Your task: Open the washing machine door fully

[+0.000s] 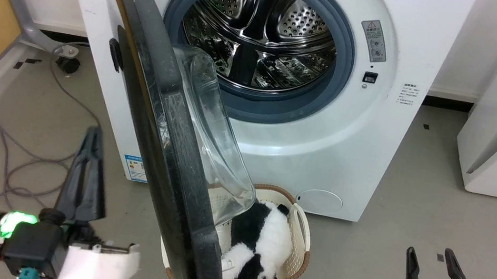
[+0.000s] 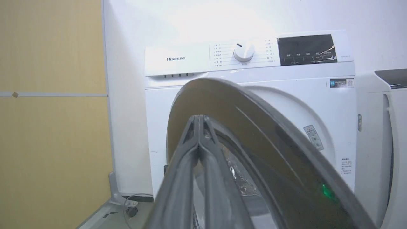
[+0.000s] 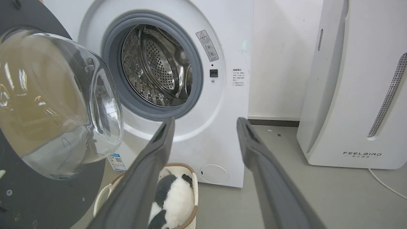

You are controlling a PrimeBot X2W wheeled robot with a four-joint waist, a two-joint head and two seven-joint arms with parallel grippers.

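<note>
Washing machine door point(image 1: 157, 118) stands roughly half open, left tool point(image 1: 94, 134) pressed together empty beside its outer face, right tool point(image 1: 430, 252) spread; it likely needs swinging wider leftward.

Probably laundry test room: washing machine point(image 1: 375, 127), laundry basket point(image 1: 297, 261), bare grey floor point(image 1: 411, 218).

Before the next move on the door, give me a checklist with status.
1. Washing machine door fully open: not ok, it stands only partway swung.
2. Left gripper shut: ok.
3. Left gripper touching the door's outer face: cannot tell.
4. Right gripper open, apart from the door: ok.
5. Basket with plush panda clear of the door's swing: cannot tell, door's lower edge overlaps it in head view.
</note>
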